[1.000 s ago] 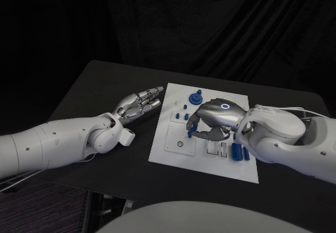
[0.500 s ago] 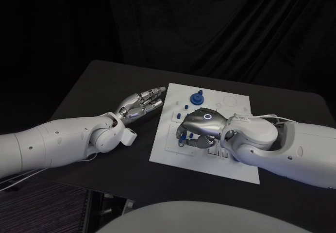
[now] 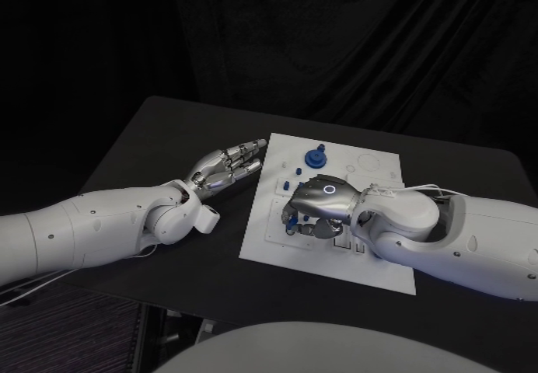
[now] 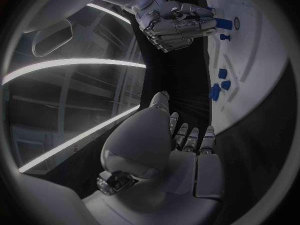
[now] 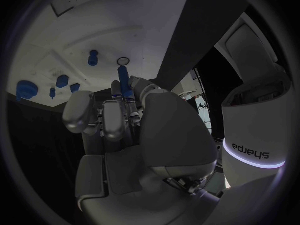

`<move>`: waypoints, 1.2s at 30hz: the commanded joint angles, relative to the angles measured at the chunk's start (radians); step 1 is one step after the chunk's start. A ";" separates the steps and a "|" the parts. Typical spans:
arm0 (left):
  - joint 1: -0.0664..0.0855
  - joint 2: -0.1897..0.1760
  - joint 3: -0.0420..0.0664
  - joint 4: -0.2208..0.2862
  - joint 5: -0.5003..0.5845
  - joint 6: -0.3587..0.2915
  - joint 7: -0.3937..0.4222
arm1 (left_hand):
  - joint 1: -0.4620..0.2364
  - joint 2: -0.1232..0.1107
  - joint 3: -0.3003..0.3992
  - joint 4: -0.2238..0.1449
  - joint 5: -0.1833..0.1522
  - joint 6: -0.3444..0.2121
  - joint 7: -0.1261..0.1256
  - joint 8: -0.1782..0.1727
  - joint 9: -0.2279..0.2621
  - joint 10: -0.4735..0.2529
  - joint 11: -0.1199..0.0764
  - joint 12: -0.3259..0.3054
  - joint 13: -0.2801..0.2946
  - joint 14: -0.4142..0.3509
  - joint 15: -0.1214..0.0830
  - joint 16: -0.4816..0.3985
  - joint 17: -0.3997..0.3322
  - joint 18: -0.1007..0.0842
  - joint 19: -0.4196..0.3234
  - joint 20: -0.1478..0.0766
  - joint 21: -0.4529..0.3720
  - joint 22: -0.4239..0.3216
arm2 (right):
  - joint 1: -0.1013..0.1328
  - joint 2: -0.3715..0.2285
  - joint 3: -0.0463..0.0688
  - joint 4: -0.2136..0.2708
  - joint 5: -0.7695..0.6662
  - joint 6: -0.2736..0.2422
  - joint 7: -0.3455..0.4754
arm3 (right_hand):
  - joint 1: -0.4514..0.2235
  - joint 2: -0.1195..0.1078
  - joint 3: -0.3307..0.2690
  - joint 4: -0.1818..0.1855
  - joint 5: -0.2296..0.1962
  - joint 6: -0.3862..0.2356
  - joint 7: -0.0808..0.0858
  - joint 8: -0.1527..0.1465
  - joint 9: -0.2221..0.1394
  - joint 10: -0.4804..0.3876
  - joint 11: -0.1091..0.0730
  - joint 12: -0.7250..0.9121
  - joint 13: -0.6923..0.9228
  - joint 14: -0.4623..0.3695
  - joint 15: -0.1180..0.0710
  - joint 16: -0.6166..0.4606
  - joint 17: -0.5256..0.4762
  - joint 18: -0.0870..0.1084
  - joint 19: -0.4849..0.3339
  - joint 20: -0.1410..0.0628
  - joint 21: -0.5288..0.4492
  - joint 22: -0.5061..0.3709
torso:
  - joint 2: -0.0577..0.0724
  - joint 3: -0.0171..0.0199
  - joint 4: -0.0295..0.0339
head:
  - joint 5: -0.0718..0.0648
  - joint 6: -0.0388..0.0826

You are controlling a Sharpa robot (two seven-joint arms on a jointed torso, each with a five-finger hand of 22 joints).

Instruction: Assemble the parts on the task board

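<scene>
At centre frame the right hand [image 3: 317, 203] pinches a blue peg [image 5: 123, 79] over the white task board [image 3: 381, 167], where blue parts [image 3: 315, 158] stand toward its top, while the left hand [image 3: 225, 167] hovers open-fingered over the black table [image 3: 146, 148] at the board's left edge.

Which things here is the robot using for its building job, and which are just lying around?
For the job:
- task board
- blue peg, pinched by the right robot hand
- blue round knob standing on the board
- small blue pieces on the board

Just there:
- black table
- left robot hand, holding nothing, hovering beside the board
</scene>
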 commanded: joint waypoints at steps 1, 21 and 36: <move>-0.003 0.003 0.001 0.001 -0.002 0.019 0.073 | 0.008 0.001 0.005 0.001 0.006 0.000 0.006 0.000 0.001 -0.001 0.007 0.002 0.001 0.001 0.006 -0.004 -0.001 0.008 0.000 0.008 -0.001 0.001 | -0.005 0.001 0.000 -0.002 -0.017 0.008 0.004 | 0.004 -0.004 0.000 -0.004 0.007 -0.001 0.003 -0.003 0.001 0.013 -0.008 0.003 0.002 0.007 0.000 0.003 0.002 -0.007 0.009 0.000 0.004 0.150 | 0.001 -0.0002 -0.0015 | 0.002 0.000; -0.006 0.008 0.001 -0.003 -0.002 0.022 0.070 | 0.008 0.007 0.011 -0.001 0.007 0.001 0.017 0.001 0.001 -0.003 0.003 0.001 0.001 0.001 0.015 -0.004 -0.001 0.002 0.001 0.012 -0.001 0.000 | -0.019 0.005 0.000 -0.016 -0.017 0.033 -0.001 | 0.007 -0.005 0.002 -0.009 0.006 0.000 0.003 -0.005 0.002 0.020 -0.008 0.003 0.003 0.005 0.000 0.001 -0.002 -0.007 0.008 0.000 0.003 0.150 | 0.001 0.0001 -0.0022 | 0.000 0.000; -0.007 0.005 0.001 -0.001 -0.002 0.019 0.069 | 0.007 0.008 0.012 -0.002 0.009 0.010 0.026 0.003 0.002 -0.003 0.000 0.001 0.001 0.001 0.010 -0.004 -0.001 0.002 0.000 0.008 -0.001 -0.002 | -0.041 0.023 0.000 -0.048 -0.017 0.031 0.002 | 0.008 -0.005 0.003 -0.012 0.006 -0.002 0.004 -0.007 0.003 0.021 -0.008 0.003 0.004 0.003 0.000 -0.001 -0.005 -0.006 0.007 0.000 0.001 0.149 | 0.001 0.0000 -0.0019 | 0.002 0.000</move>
